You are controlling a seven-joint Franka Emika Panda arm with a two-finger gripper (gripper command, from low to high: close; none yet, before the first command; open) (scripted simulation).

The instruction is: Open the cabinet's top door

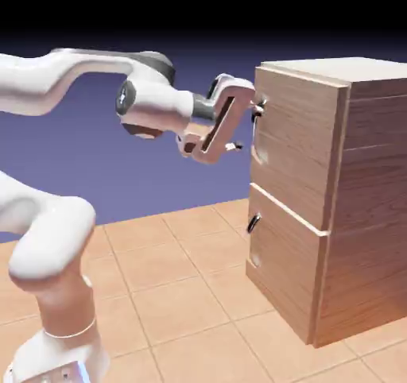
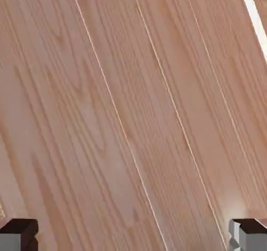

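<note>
The light-brown wood-grain cabinet [image 1: 374, 214] stands at the right of the exterior view. Its top door [image 1: 290, 151] is flush and closed, with a small dark handle [image 1: 256, 116] near its upper left edge. My gripper [image 1: 249, 125] is open right in front of that door, tilted, so its upper fingertip [image 1: 259, 102] is level with the handle and close to the panel while the lower one hangs farther back. In the hand view the door's wood [image 2: 130, 114] fills the picture. The gripper [image 2: 133, 237] shows only as two grey tips [image 2: 249, 233] far apart at the bottom corners, nothing between them; the handle is not visible there.
Below the top door sits a similar lower panel [image 1: 286, 270] with its own dark handle [image 1: 253, 223]. A pale strip [image 2: 254, 15] crosses the hand view's top right corner. The tiled floor [image 1: 183, 294] spreads in front of the cabinet.
</note>
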